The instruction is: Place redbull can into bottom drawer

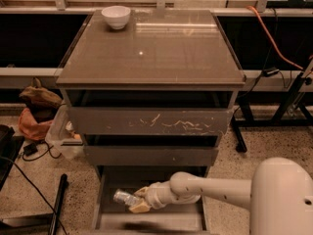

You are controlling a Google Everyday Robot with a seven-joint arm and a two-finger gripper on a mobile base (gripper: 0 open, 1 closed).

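Note:
The redbull can [123,197], slim and silver, lies sideways in my gripper [137,201] just above the left part of the bottom drawer [188,221]. That drawer is pulled out below the cabinet, with a flat grey floor and thin side walls. My gripper is shut on the can's right end. My white arm [215,190] reaches in from the lower right. The can's underside and the drawer floor beneath it are partly hidden.
A white bowl [116,16] stands at the back left of the cabinet top [151,48]. The scratched top drawer [149,121] and the plain middle drawer [150,155] stick out above. Bags [36,111], a plastic bin [61,136] and cables lie on the floor at left.

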